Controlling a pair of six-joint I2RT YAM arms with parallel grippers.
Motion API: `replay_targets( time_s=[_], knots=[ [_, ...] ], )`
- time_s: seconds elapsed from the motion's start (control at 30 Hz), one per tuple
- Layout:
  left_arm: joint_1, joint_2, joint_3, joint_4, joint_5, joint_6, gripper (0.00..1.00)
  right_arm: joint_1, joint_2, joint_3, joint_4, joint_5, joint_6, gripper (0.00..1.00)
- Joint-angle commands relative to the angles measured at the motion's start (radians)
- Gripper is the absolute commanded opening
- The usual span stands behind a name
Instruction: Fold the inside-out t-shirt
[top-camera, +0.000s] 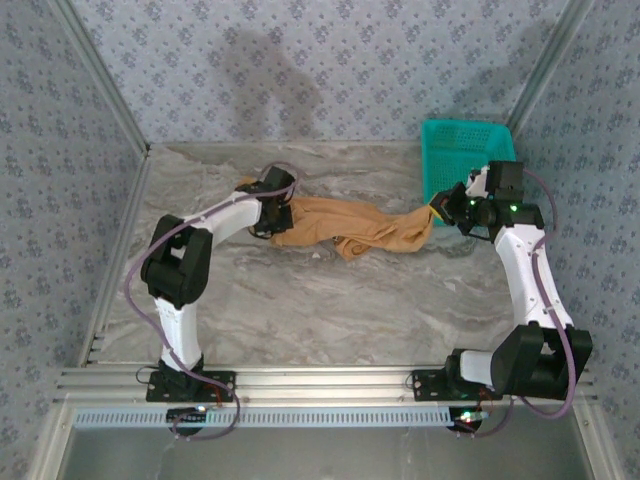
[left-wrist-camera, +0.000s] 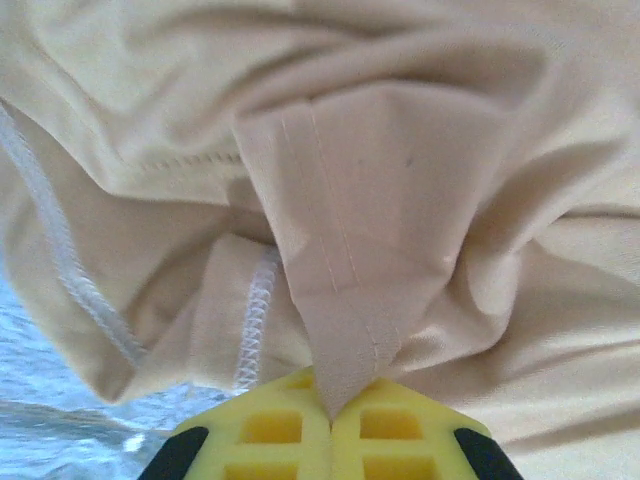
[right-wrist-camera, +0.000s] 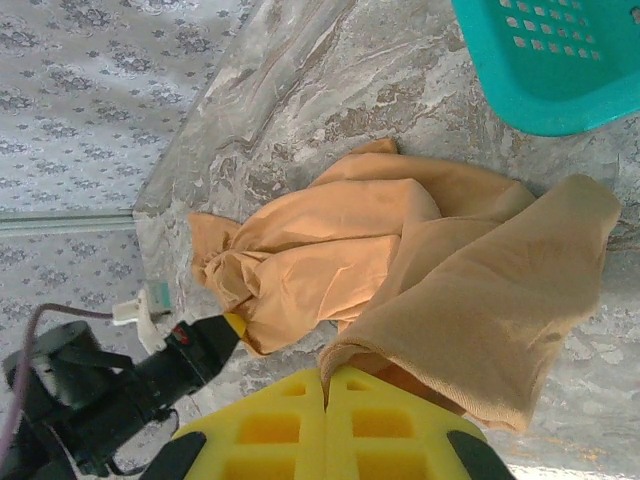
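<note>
t-shirt (top-camera: 350, 228) — bunched on table (top-camera: 300, 300), drawn out sideways | left gripper (left-wrist-camera: 330, 412) pinching a seamed fold | right gripper (right-wrist-camera: 325, 385) clamped on the other end | likely light, limp, slumps — take hems or seams

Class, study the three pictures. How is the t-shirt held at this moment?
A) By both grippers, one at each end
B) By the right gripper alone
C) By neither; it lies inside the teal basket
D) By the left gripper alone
A: the left gripper is shut on a hemmed fold of the t-shirt, the right gripper pinches the opposite end, and the overhead view shows the cloth running between them.
</note>
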Motion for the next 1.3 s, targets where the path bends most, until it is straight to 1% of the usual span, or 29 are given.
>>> replay_targets(
  time_s=[0.0,0.1,0.13,0.2,0.27,0.33,0.43,0.47,0.57,0.7,0.77,0.97,1.07,1.13,1.2,1.27],
  knots=[
    [0.030,-0.089,0.186,-0.176,-0.063,0.106,0.00,-0.015,0.013,0.097,-0.042,-0.047,-0.017,0.00],
    [0.096,-0.136,0.456,-0.345,-0.091,0.205,0.00,-0.076,0.048,0.267,-0.117,-0.065,-0.043,0.00],
    [0.137,-0.155,0.554,-0.390,-0.077,0.224,0.00,-0.099,0.054,0.324,-0.134,-0.066,-0.044,0.00],
    [0.226,-0.204,0.674,-0.419,-0.009,0.233,0.00,-0.135,0.061,0.408,-0.158,-0.069,-0.043,0.00],
    [0.328,-0.268,0.718,-0.390,0.114,0.213,0.00,-0.163,0.064,0.461,-0.151,-0.081,-0.023,0.00],
    [0.398,-0.329,0.714,-0.343,0.216,0.190,0.00,-0.177,0.069,0.500,-0.154,-0.102,-0.013,0.00],
    [0.465,-0.403,0.680,-0.282,0.354,0.158,0.00,-0.186,0.066,0.536,-0.108,-0.176,0.034,0.00],
    [0.481,-0.426,0.666,-0.264,0.388,0.149,0.00,-0.188,0.060,0.547,-0.079,-0.200,0.059,0.00],
    [0.523,-0.489,0.639,-0.232,0.437,0.127,0.00,-0.188,0.043,0.609,-0.038,-0.243,0.105,0.00],
    [0.587,-0.553,0.650,-0.220,0.530,0.089,0.00,-0.189,-0.005,0.689,-0.016,-0.276,0.143,0.00],
    [0.608,-0.577,0.671,-0.233,0.579,0.074,0.00,-0.195,-0.035,0.723,0.002,-0.284,0.159,0.00],
    [0.645,-0.609,0.775,-0.313,0.683,0.065,0.00,-0.238,-0.100,0.850,-0.018,-0.307,0.193,0.00],
    [0.658,-0.619,0.829,-0.349,0.701,0.079,0.00,-0.256,-0.113,0.914,-0.036,-0.321,0.201,0.00],
    [0.661,-0.630,0.830,-0.349,0.698,0.087,0.00,-0.259,-0.115,0.939,-0.041,-0.319,0.201,0.00],
    [0.661,-0.623,0.812,-0.347,0.690,0.094,0.00,-0.260,-0.111,0.936,-0.042,-0.303,0.197,0.00],
    [0.661,-0.604,0.746,-0.321,0.694,0.085,0.00,-0.260,-0.099,0.891,-0.038,-0.276,0.195,0.00]
  ],
)
